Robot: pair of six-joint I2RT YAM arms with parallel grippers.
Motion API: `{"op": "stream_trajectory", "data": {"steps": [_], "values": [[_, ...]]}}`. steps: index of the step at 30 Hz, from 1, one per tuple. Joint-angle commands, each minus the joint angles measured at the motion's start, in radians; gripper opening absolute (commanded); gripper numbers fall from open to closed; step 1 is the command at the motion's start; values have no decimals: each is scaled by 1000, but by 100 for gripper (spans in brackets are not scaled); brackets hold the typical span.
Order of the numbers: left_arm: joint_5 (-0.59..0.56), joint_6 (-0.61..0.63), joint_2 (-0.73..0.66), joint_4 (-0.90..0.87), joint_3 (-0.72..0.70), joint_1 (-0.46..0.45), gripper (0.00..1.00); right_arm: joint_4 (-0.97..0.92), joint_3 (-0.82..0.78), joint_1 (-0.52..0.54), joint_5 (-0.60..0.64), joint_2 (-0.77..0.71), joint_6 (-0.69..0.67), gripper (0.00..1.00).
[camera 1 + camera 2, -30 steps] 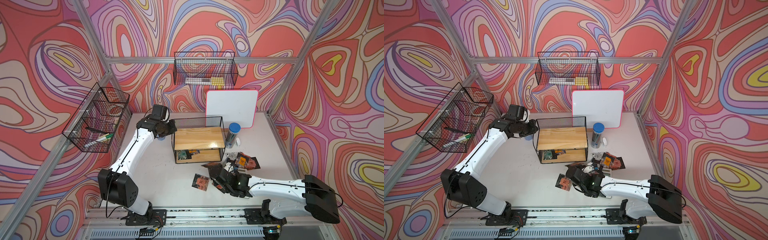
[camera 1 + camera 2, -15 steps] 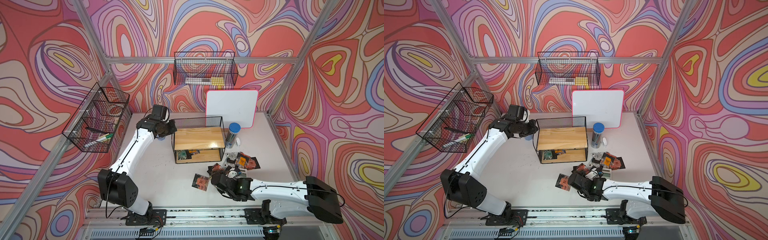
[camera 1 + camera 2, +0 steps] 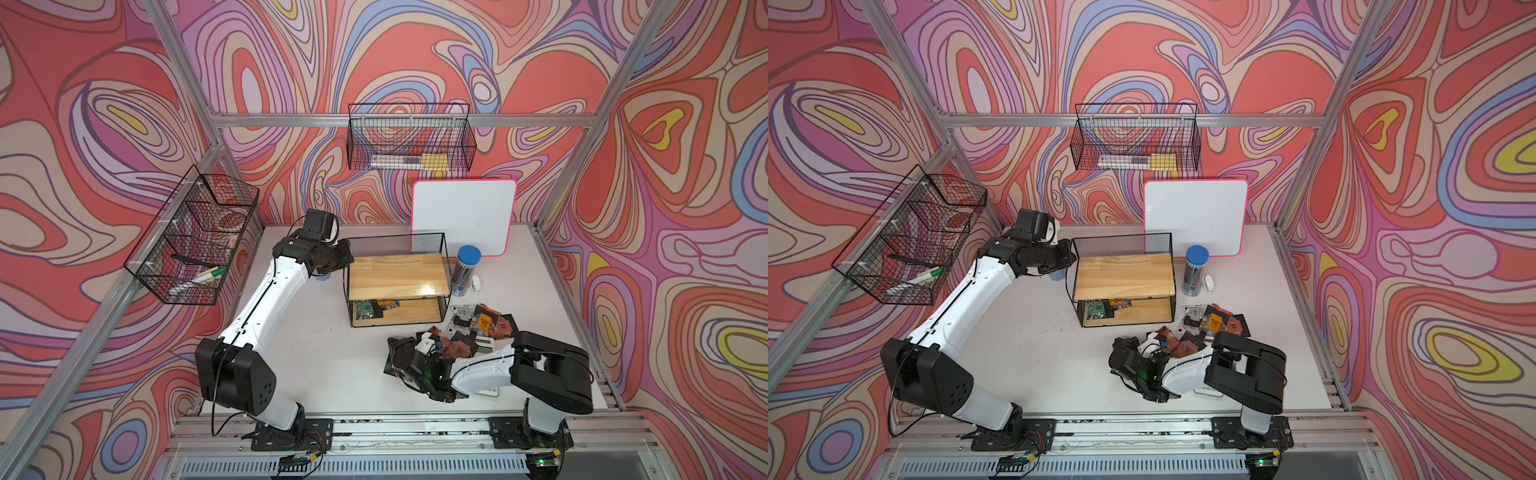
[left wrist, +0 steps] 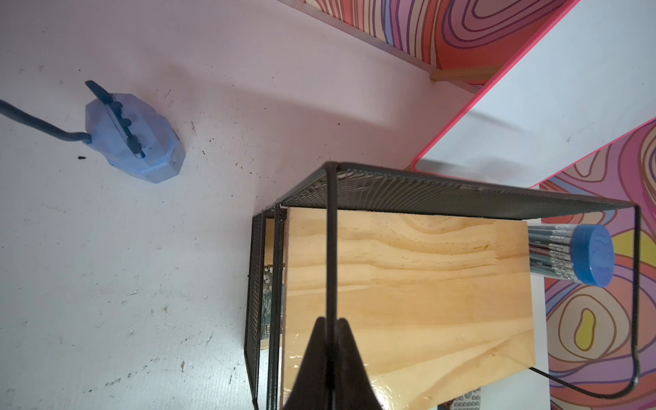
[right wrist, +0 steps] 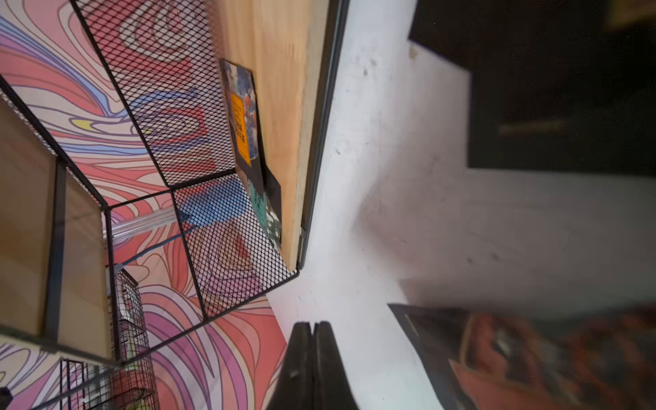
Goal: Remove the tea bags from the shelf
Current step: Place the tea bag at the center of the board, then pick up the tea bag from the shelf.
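Now: the table (image 3: 332, 353) carries the whole set-up. A whiteboard (image 3: 461, 216) leans on the wall behind the shelf (image 3: 397, 276), beyond the left gripper (image 4: 332, 340).

The shelf stands upright and its top board is bare. The left gripper is pinched on the black wire of the shelf's upper frame; in the left wrist view the wire runs straight between the two fingertips.

The right gripper (image 5: 312, 340) sits low over the table with its fingers pressed together and nothing between them. Its tips face the open front of the shelf's lower tier, apart from it.

A few tea bags (image 3: 376, 307) lie on the lower board, ahead of the right gripper and below the left one: one green, one black, one with an orange label. More tea bags lie in a loose heap on the table just beside the right gripper, some against its wrist.

A blue-capped tube (image 3: 465, 270) stands at the shelf end away from the left gripper.
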Motion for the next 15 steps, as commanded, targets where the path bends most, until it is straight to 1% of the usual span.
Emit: {"op": "stream_trajectory", "data": {"steps": [1, 6, 9, 15], "values": [[-57, 0, -8, -84, -24, 12, 0, 212, 57, -29, 49, 49, -18, 0], [-61, 1, -14, -83, -31, 12, 0, 214, 131, -94, 29, 117, -39, 0], [-64, 2, -16, -83, -30, 12, 0, 192, 167, -119, 37, 160, -9, 0], [-68, 5, -20, -83, -42, 12, 0, 215, 205, -164, 53, 222, -18, 0]]}}
